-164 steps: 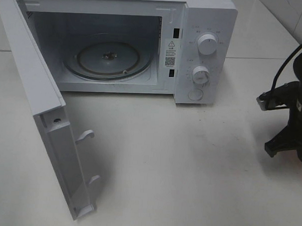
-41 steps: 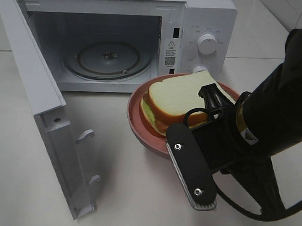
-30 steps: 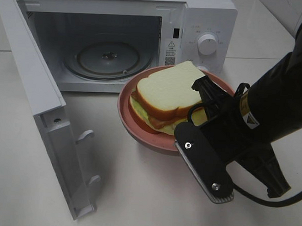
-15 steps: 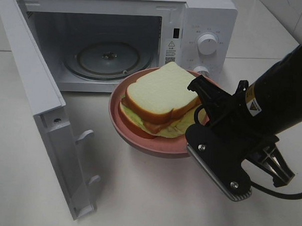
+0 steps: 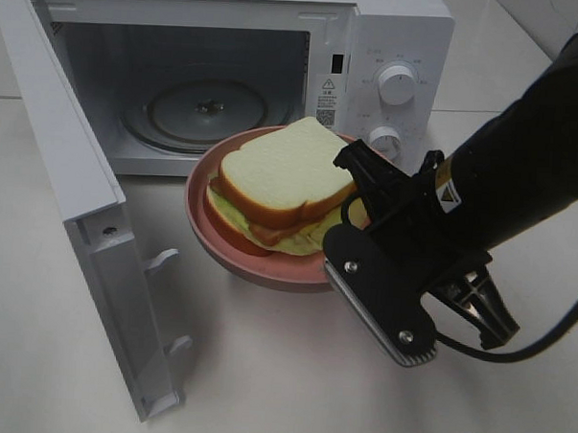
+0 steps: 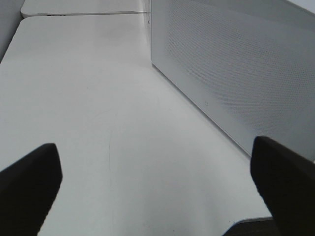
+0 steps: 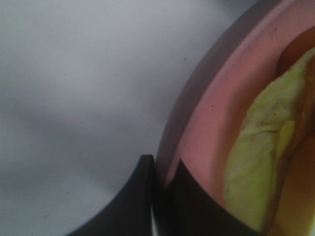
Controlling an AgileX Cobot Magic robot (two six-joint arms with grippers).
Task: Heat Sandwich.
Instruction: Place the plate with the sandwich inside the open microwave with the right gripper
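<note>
Right pincer [image 7: 160, 169] clamped shut on the pink plate [image 5: 198, 222] at its rim; the sandwich [image 5: 281, 183] lies on that plate, just in front of the open microwave [image 5: 402, 49]. Left pincer [image 6: 157, 184] wide open, empty. Step judged: loading. Next: carry plate level, far-left, onto the glass turntable [image 5: 202, 112].

A white microwave [image 5: 398, 29] fills the upper frame, its door [image 5: 65, 183] swung wide at left (glass turntable [image 5: 207, 107] visible inside), with two knobs [image 5: 398, 84] on its right panel. A pink plate [image 5: 197, 222] is mid-frame before the opening, over the white table [image 5: 262, 388].
</note>
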